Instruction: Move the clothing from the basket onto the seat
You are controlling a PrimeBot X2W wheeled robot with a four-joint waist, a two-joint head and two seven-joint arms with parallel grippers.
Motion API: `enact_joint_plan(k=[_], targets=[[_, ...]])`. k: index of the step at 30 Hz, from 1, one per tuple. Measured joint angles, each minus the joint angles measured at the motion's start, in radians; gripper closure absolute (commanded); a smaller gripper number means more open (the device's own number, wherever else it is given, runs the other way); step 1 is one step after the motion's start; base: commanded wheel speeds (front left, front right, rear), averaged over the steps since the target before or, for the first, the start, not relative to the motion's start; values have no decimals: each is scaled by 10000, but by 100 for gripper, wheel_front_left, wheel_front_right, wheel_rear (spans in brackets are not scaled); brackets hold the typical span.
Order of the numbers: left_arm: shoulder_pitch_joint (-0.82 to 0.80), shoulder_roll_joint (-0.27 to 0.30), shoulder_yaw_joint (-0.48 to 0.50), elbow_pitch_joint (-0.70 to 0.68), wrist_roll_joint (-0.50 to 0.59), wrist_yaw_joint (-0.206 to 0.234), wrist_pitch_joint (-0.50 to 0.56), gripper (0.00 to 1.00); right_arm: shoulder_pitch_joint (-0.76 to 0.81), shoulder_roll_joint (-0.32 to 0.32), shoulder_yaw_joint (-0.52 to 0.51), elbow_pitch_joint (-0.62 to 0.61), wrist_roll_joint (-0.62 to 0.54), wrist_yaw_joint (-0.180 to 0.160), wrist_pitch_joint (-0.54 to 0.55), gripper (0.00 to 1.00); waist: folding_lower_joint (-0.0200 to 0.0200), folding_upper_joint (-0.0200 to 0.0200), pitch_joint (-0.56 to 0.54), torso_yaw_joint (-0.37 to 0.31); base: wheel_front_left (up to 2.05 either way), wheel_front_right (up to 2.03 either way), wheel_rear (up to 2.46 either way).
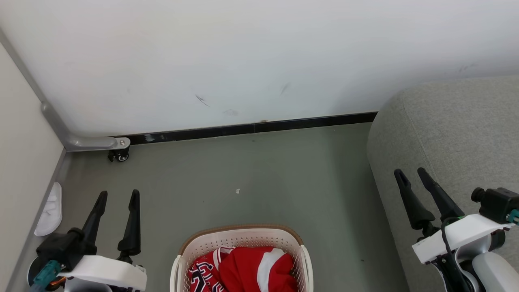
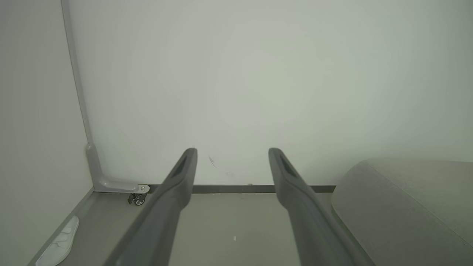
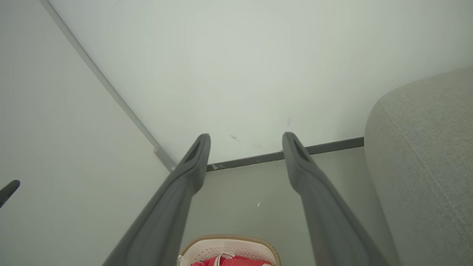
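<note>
Head camera looks down at floor point(image 1: 259, 170), basket point(image 1: 243, 239) nearest, sofa point(image 1: 454, 134) right. Both low wrist cameras face the far wall point(image 2: 258, 74) and baseboard point(image 2: 229, 189).

Clothing point(image 1: 247, 267) in basket point(image 1: 243, 237), on floor point(image 1: 251, 170) at near centre; seat point(image 1: 454, 134) to its right, apart; slipper point(image 1: 50, 209) far left beside side panel point(image 1: 20, 162); caster point(image 1: 119, 155) in rear left corner; wall point(image 1: 243, 61) behind all.

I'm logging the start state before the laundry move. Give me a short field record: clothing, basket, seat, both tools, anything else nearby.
clothing: red and white, lying in the basket
basket: cream, perforated, on the floor between the tools
seat: grey, on the robot's right
left tool: open, holding nothing
right tool: open, holding nothing, over the seat's edge
slipper: white, far left on the floor
</note>
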Motion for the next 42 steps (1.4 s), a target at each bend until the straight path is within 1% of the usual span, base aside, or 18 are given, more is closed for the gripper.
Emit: enact_joint_plan(k=[5,8,12,18,25,42], targets=[[-85,-17,-104,-142,961,286,-219,0,-47,52,-35,-15,-878,0,-221,0,0,0,7,-2,0,0,0],[-194,-59,-157,-178,1277,339,-245,0,-47,157,-211,31,-1258,0,-261,0,0,0,12,1,0,0,0],[-193,-113,-161,-115,1348,387,-245,0,-45,215,-468,157,-1687,0,-261,0,-1,0,15,4,0,0,0],[-192,-244,-92,-12,1383,416,-245,0,-43,487,-635,291,-1860,2,-261,0,-1,0,30,11,0,0,0],[-193,-341,-25,25,1407,416,-245,0,-43,642,-813,313,-2111,0,-261,0,-1,0,50,24,0,0,0],[-193,-633,316,36,1507,410,-245,0,-43,922,-876,370,-2435,0,-261,0,-3,0,58,67,0,0,0]])
